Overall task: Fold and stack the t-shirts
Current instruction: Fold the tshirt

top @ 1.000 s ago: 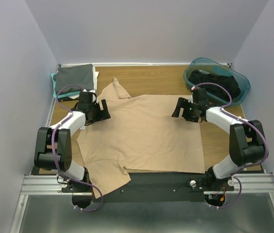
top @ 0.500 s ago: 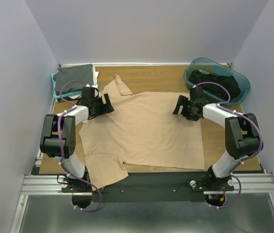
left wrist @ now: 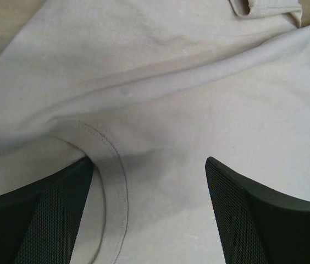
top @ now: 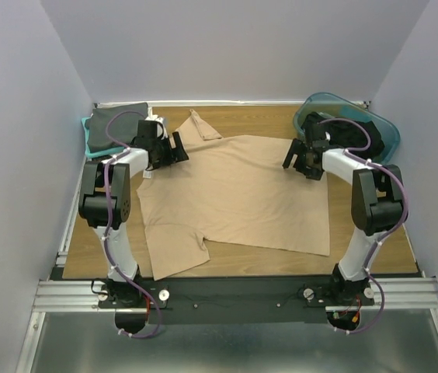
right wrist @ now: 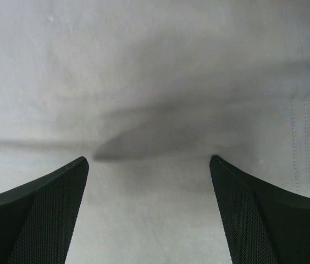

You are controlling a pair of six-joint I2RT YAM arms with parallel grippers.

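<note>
A tan t-shirt (top: 234,194) lies spread flat on the wooden table, one sleeve at the near left and one at the back by the left arm. My left gripper (top: 177,148) is open over the shirt's far left part; the left wrist view shows its jaws wide apart (left wrist: 149,160) over the cloth beside the collar seam (left wrist: 112,176). My right gripper (top: 292,155) is open over the shirt's far right edge; in the right wrist view (right wrist: 149,159) only tan cloth, with a shallow fold (right wrist: 144,137), lies between the jaws.
A stack of folded shirts (top: 118,122), dark grey on top with teal and white edges below, sits at the back left corner. A teal plastic tub (top: 384,140) holding black cloth (top: 351,128) stands at the back right. Bare wood shows along the right side.
Both grippers moved toward the back of the table. The tan shirt slid back with them and its near sleeve no longer hangs over the front edge.
</note>
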